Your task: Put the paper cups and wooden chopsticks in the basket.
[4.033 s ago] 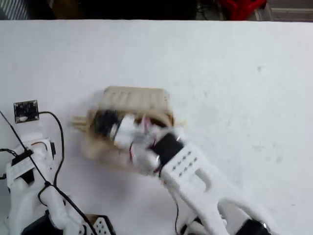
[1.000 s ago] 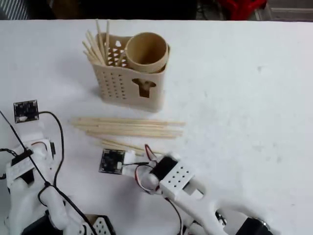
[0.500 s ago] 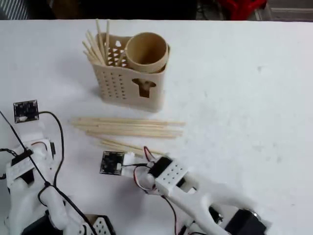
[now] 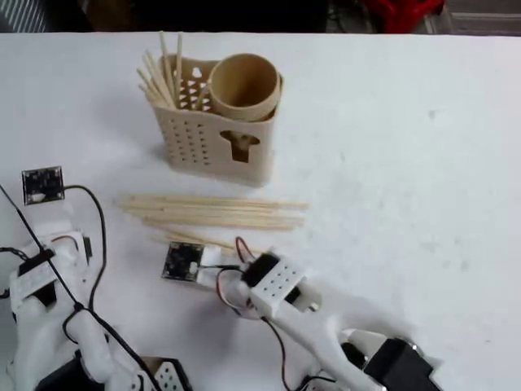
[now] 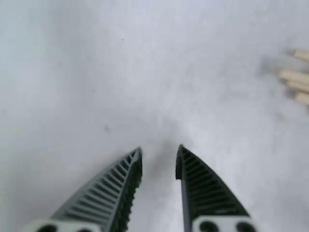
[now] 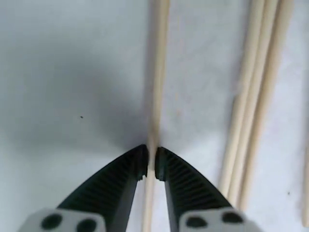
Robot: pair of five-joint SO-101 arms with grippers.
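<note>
**Status per view**

High: white table (image 4: 407, 163), dark room behind. Basket (image 4: 213, 151) stands upright and holds a paper cup (image 4: 244, 81). Wooden chopsticks (image 4: 212, 212) lie loose in front of it.
Left wrist: my left gripper (image 5: 158, 154) is over the table, fingers apart.
Right wrist: my right gripper (image 6: 151, 164) is pinched on a chopstick (image 6: 158, 72).

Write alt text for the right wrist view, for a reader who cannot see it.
The right gripper pinches a wooden chopstick between the tips of its dark ribbed fingers, with the stick lying flat on the white table. Three more chopsticks lie bundled alongside it, separated from it by a strip of bare table.
</note>
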